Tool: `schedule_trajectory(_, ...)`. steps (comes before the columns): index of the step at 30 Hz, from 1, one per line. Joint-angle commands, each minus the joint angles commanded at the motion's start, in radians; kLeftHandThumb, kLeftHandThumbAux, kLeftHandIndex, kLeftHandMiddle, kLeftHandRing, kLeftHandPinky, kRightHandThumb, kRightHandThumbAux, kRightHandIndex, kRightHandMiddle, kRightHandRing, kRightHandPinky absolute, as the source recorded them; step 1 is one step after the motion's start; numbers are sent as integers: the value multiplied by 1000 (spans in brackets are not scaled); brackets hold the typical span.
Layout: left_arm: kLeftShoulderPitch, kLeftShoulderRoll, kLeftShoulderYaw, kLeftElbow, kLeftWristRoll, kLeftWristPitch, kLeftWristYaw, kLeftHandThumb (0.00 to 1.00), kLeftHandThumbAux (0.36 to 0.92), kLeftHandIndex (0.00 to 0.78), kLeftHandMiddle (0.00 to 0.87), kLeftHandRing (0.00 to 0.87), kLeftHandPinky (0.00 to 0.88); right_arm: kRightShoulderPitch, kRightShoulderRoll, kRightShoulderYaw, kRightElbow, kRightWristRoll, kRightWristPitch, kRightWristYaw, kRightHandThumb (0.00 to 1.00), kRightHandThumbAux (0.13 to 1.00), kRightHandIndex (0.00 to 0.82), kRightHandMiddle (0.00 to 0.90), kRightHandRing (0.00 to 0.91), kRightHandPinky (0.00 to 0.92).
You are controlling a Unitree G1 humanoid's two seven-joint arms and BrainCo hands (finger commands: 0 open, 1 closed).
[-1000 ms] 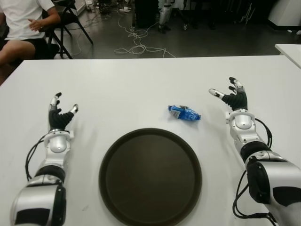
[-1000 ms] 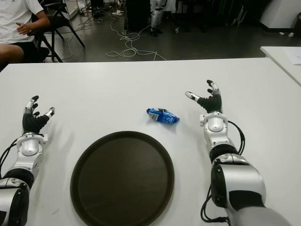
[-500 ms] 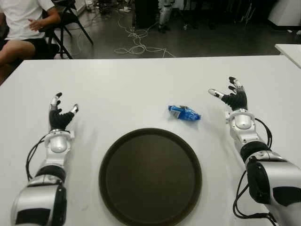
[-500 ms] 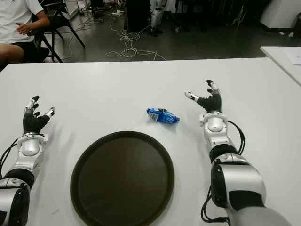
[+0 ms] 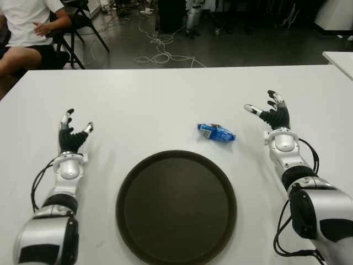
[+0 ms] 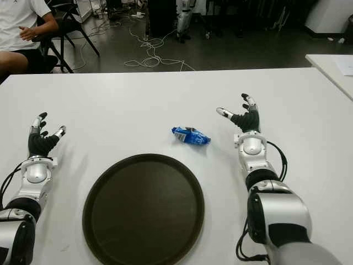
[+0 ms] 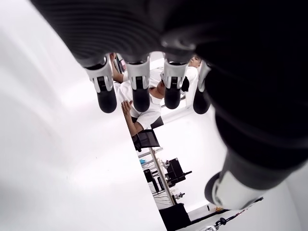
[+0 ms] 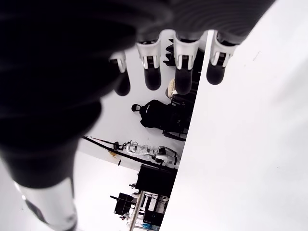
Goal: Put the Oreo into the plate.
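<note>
A blue Oreo packet [image 5: 216, 132] lies on the white table [image 5: 154, 99], just beyond the far right rim of a round dark brown plate [image 5: 176, 207]. My right hand [image 5: 270, 113] is to the right of the packet, a hand's width away, fingers spread and holding nothing. My left hand [image 5: 73, 135] shows at the left side of the table, left of the plate, fingers also spread and empty. The wrist views show each hand's own extended fingers [image 7: 139, 91] [image 8: 185, 72], bare table and the room beyond.
A seated person [image 5: 27, 33] is beyond the table's far left corner, next to a black chair [image 5: 83, 22]. Cables [image 5: 160, 52] lie on the floor behind the table. Another white table's corner [image 5: 339, 58] shows at the far right.
</note>
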Motion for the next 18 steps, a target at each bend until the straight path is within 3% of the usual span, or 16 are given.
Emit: schedule_trajectory(18, 1, -2, 2, -2, 3, -4, 5, 0, 736, 47, 54, 33, 9, 2, 1, 2, -1, -2, -3, -5, 0, 773, 159, 119, 93, 68)
